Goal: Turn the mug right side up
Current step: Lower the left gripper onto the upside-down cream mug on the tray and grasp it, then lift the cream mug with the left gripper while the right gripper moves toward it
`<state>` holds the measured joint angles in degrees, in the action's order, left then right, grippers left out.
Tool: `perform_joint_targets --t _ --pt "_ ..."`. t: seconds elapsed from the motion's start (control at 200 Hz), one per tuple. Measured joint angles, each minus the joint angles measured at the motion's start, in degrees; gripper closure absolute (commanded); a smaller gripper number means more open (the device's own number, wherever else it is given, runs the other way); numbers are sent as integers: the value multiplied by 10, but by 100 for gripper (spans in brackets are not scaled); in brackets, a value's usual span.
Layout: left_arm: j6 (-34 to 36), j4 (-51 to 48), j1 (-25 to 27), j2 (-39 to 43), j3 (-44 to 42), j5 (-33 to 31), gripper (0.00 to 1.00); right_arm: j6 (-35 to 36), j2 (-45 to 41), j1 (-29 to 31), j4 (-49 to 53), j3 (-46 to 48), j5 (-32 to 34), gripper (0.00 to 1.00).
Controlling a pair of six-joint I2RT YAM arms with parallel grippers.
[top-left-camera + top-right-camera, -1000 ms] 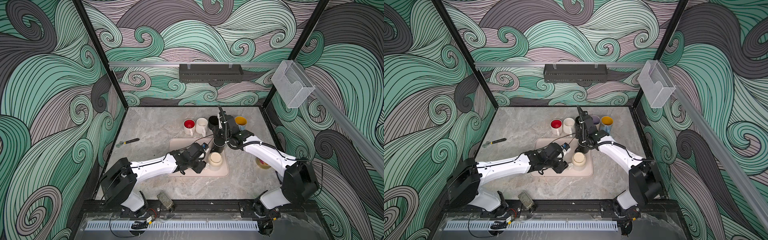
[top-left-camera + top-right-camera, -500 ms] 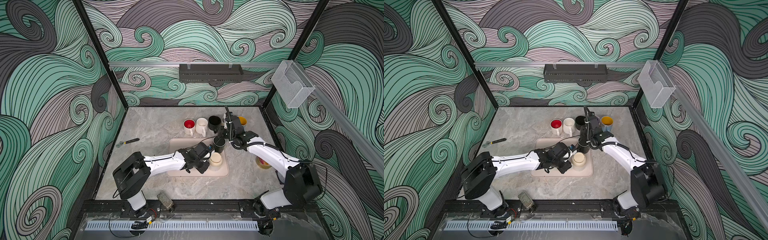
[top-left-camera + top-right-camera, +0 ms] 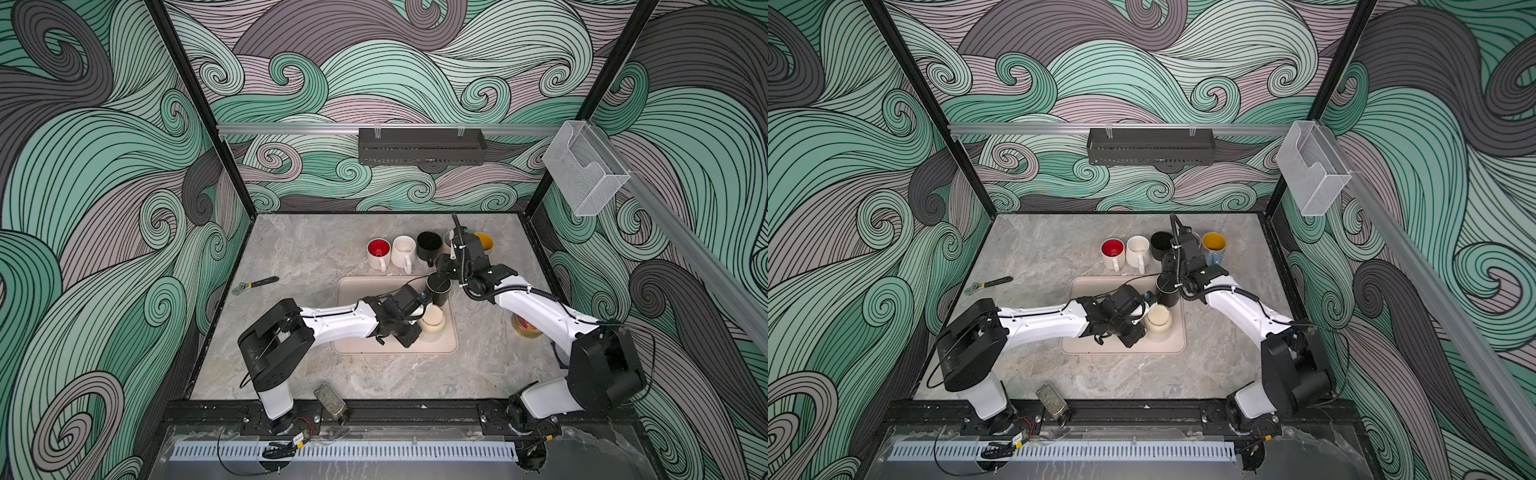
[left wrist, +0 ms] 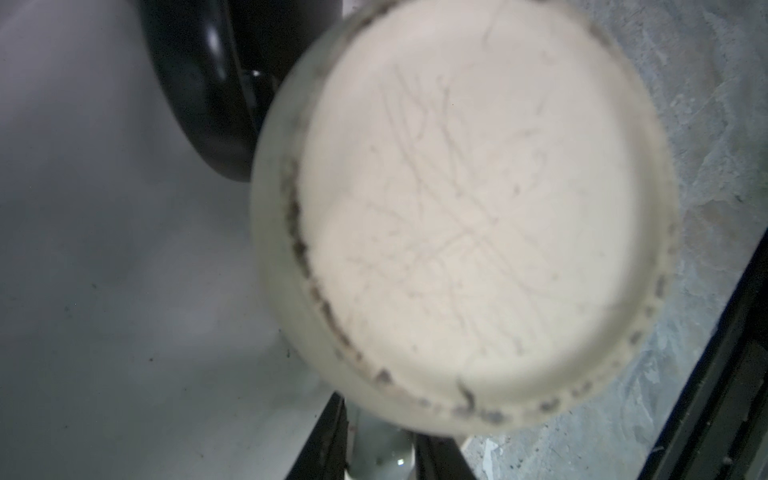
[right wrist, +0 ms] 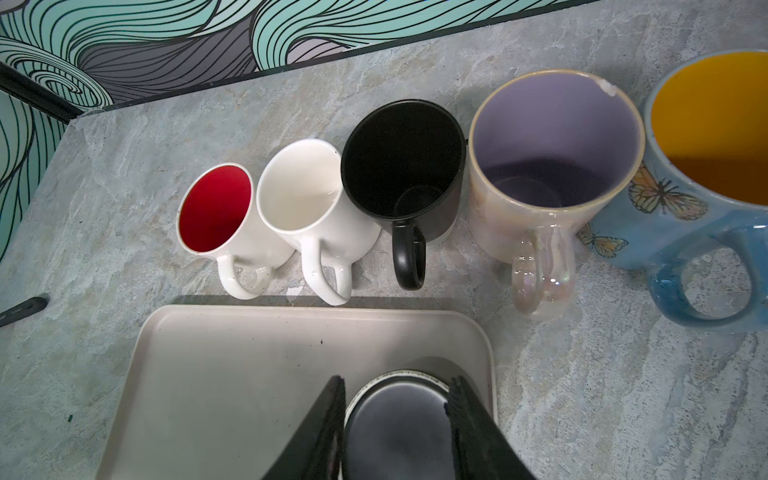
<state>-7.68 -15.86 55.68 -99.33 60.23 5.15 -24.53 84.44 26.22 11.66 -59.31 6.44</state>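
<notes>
On tray [image 5: 249,374] | cream mug [image 4: 478,216] base blurred | right gripper [image 5: 397,380] part open above half-cropped black mug [image 5: 395,432]

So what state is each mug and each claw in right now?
Cream mug: upside down on tray.
Tray black mug: upside down.
Red mug: upright.
White mug: upright.
Row black mug: upright.
Lilac mug: upright.
Blue mug: upright.
Right gripper: part open above tray black mug.
Left gripper: at cream mug, grip unclear.
</notes>
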Motion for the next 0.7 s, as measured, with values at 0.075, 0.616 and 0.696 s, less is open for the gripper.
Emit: perform_joint_targets --t 0.075,0.616,0.696 --pt "2 0 0 -1 1 1 72 0 -1 -2 -1 0 0 58" --pt "12 0 0 -26 19 14 90 -2 -7 -9 -14 13 -8 58" --pt "12 0 0 -26 19 14 94 -2 -7 -10 -15 13 -10 59"
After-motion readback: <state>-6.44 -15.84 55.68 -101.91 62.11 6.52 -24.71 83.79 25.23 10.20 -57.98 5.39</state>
